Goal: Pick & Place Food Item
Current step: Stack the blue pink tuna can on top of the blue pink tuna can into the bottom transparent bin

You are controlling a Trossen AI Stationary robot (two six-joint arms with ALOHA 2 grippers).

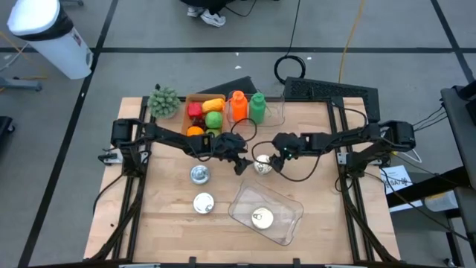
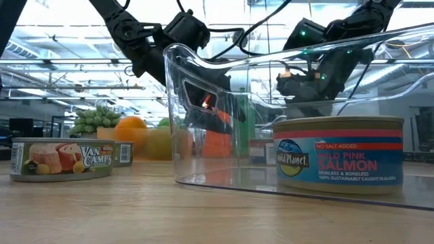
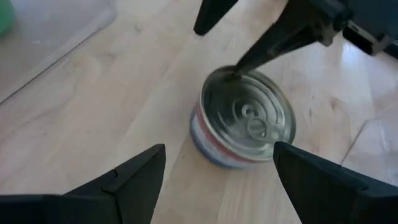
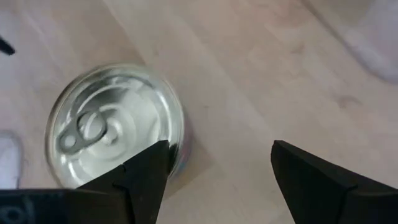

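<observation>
A tin can with a pull-tab lid (image 1: pixel 262 165) stands upright on the wooden table between my two grippers. My left gripper (image 1: pixel 239 161) hovers open just left of it; in its wrist view the can (image 3: pixel 245 121) lies ahead of the spread fingers (image 3: pixel 219 149). My right gripper (image 1: pixel 276 159) is open on the can's right. In the right wrist view the can (image 4: pixel 115 124) sits outside the gap, beside one finger (image 4: pixel 219 146). Two more cans (image 1: pixel 199 175) (image 1: pixel 203 202) stand nearer the left. My right gripper has one finger (image 3: pixel 261 46) slanting down from the table's right onto the far rim of the can's lid (image 3: pixel 235 73). Whether it touches the rim, I cannot tell. The can stands upright on the table, outside the open fingers.
A clear plastic bin (image 1: pixel 238 195) lies tilted near the front with a salmon can (image 2: pixel 339 152) inside. A crate of toy fruit (image 1: pixel 204 115), an orange bottle (image 1: pixel 238 104), a green bottle (image 1: pixel 257 106) and a green plant (image 1: pixel 163 100) line the far edge.
</observation>
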